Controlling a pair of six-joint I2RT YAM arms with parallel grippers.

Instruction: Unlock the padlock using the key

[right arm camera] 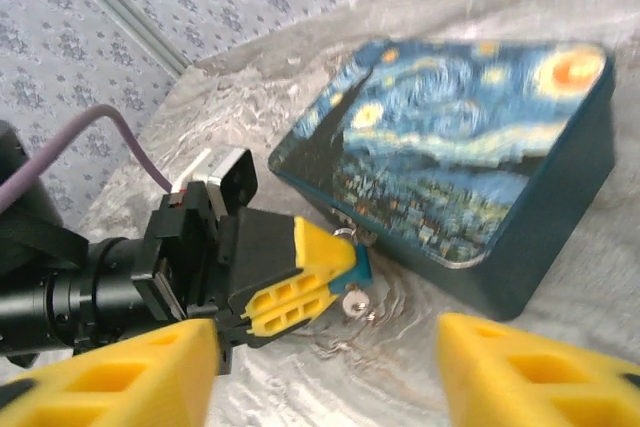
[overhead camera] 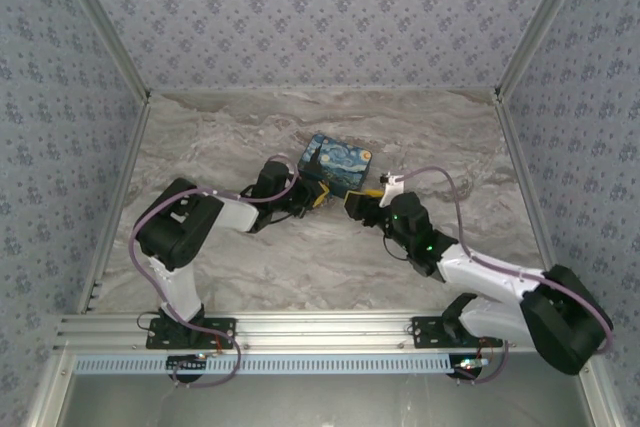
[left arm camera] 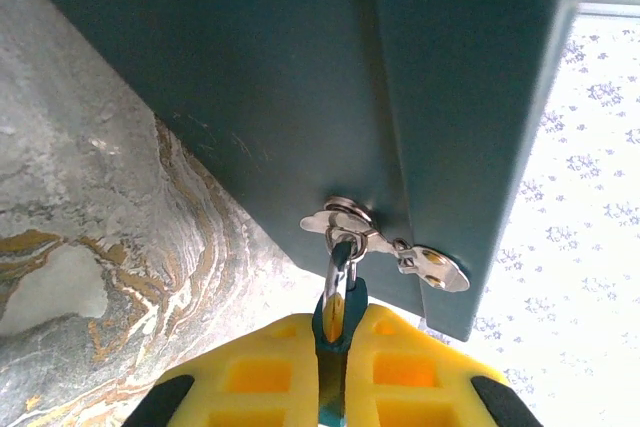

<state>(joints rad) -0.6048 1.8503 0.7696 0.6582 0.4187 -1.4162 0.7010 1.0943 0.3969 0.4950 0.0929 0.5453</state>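
Our left gripper [left arm camera: 337, 332] was clamped on the padlock [left arm camera: 334, 297], which hung from the hasp [left arm camera: 400, 252] on the near side of the box [right arm camera: 450, 147], mid-desk. Our right gripper [right arm camera: 328, 347] stood wide and empty. We judged a tug might drag the box or strain the hasp. We couldn't place the key.

Arms: two, the left arm [overhead camera: 190, 222] and the right arm [overhead camera: 490, 282]
Grippers: two, the left gripper [overhead camera: 320, 194] and the right gripper [overhead camera: 351, 204]
Printed boxes: one, the box [overhead camera: 338, 162]
Padlocks: one, the padlock [left arm camera: 350, 305]
Hasps: one, the hasp [left arm camera: 390, 245]
Purple cables [overhead camera: 445, 173]: two, one per arm
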